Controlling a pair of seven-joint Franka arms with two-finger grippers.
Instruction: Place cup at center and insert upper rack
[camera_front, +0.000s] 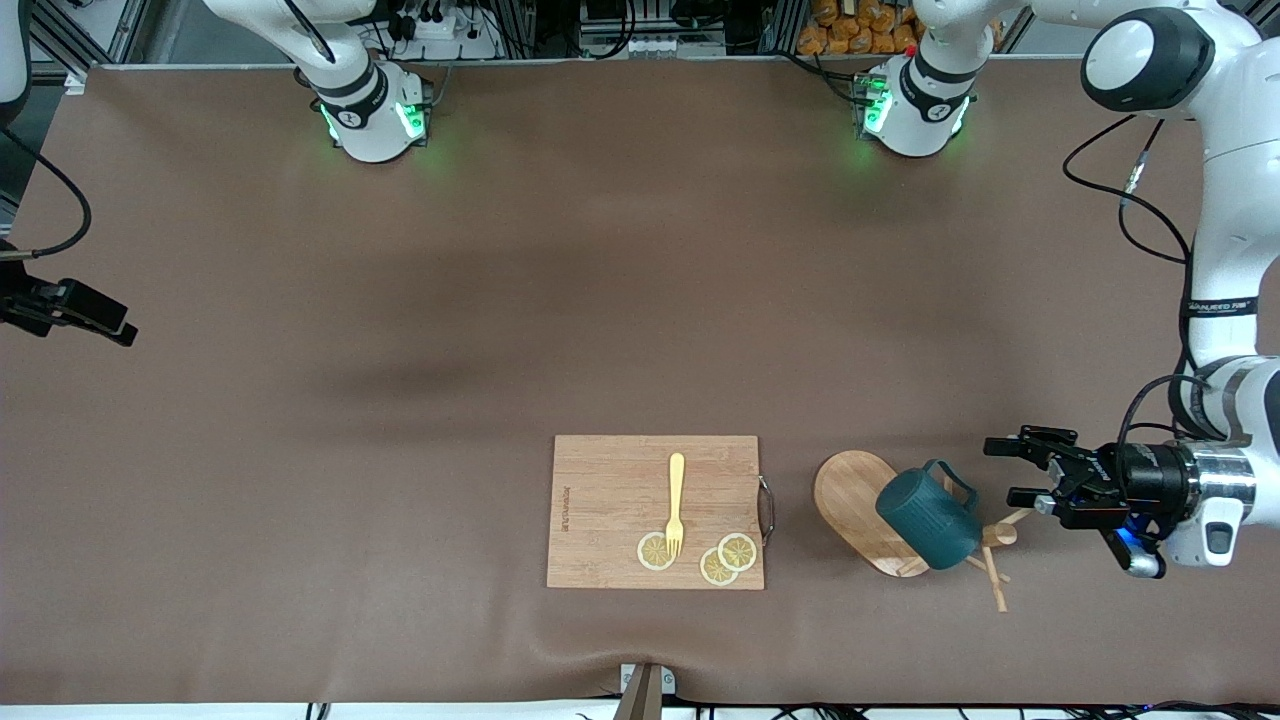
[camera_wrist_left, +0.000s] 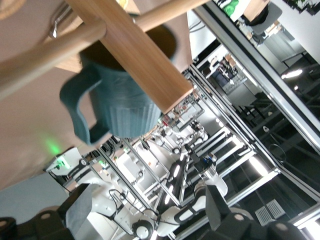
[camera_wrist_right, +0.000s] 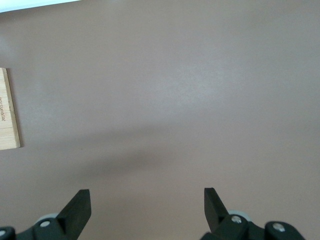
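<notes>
The upper rack (camera_front: 860, 505) stood upright, post pointing up, with the open left gripper (camera_front: 1010, 472) beside it. The cup (camera_front: 925, 515) hung on it. The right gripper (camera_wrist_right: 145, 207) waited, open.

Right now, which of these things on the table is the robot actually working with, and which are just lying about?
Part of the job:
- cup, hanging on the rack
- upper rack, a wooden mug tree
- left gripper, open beside the cup

Lying about:
- cutting board
- fork
- lemon slices
</notes>
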